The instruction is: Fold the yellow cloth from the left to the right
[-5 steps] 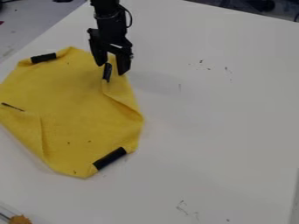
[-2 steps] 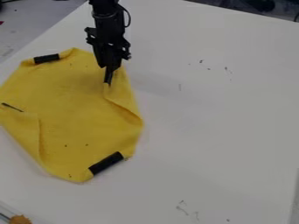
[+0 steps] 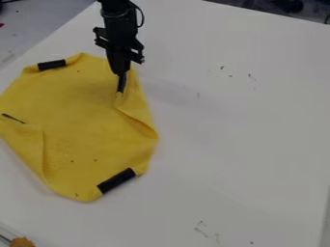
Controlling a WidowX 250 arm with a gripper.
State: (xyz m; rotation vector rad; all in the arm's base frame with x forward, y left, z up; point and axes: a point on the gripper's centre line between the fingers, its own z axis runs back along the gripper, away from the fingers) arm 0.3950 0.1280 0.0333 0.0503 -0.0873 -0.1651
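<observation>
We hung our black arm (image 3: pixel 118 17) down from the top edge, our gripper (image 3: pixel 120 74) pointing downward, its fingers drawn close together.

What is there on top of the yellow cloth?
Four black pieces: upper left, lower right, left edge, and one below the gripper. The folded flaps of the cloth hide whatever is beneath them.

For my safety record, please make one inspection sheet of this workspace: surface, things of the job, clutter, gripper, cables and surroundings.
Surface: white table, small dark marks on it.
Job's things: yellow cloth, edges turned over at left and right; dark strips at upper left, left and bottom.
Clutter: orange-brown item at the lower-left corner.
Gripper: gripper closed on the cloth's upper-right black strip.
Cables: thin black cable looping beside the arm.
Surroundings: dark objects beyond the far edge.
</observation>
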